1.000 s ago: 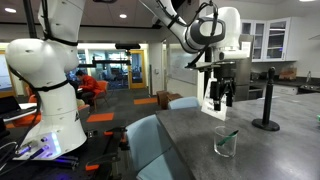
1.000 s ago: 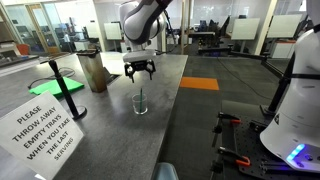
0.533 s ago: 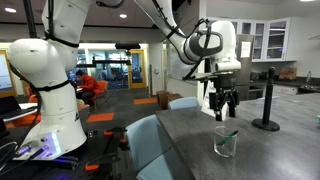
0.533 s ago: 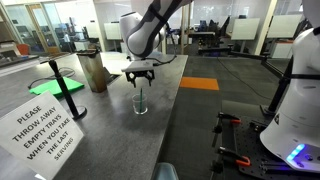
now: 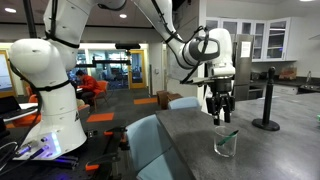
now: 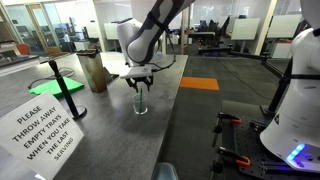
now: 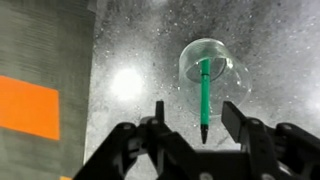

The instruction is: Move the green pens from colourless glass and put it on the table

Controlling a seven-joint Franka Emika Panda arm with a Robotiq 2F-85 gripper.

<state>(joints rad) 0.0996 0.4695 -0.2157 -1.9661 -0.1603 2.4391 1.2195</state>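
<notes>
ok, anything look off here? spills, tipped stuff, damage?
Nothing stands out. The colourless glass stands upright on the table with one green pen leaning inside it, and no spill is visible. The gripper hangs open above it, holding nothing.

Paper sign: "PLEASE THROW AWAY EMPTY TRAYS…"

**Clear drop to the glass, obstacles off to the sides**

The pincer hangs just above the glass, jaws apart, with nothing between them. The green pen leans out past the rim. Bare worktop surrounds the glass. A black post and a brown bag stand well apart.
</notes>
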